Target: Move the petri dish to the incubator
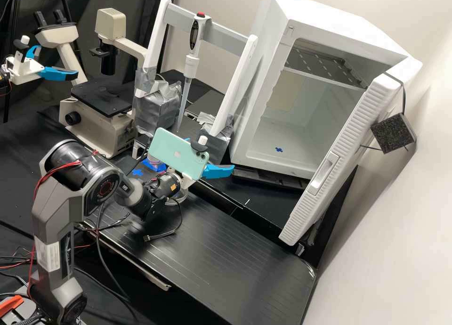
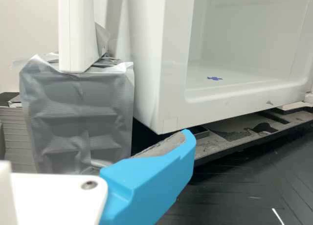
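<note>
Have the gripper point(image 1: 209, 153) open wide, with nothing held. Below the wrist, see one clear petri dish point(image 1: 177, 199) on the bench point(image 1: 221, 264), partly hidden. Find one white label point(image 1: 48, 256) on the arm, too small to read. Count one phone point(image 1: 179, 154), one pipette point(image 1: 190, 63), one microscope point(image 1: 101, 101), two taped blocks point(image 2: 80, 122) and one incubator point(image 1: 247, 120), opened outward.

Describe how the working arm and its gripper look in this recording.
The arm is dark grey with black joint housings, a red ring marking, a pale label and loose red and black cables. The gripper has a white body and bright blue, tapering fingers, with a rough grey pad visible on one. A mint-green phone is mounted at the wrist.
</note>
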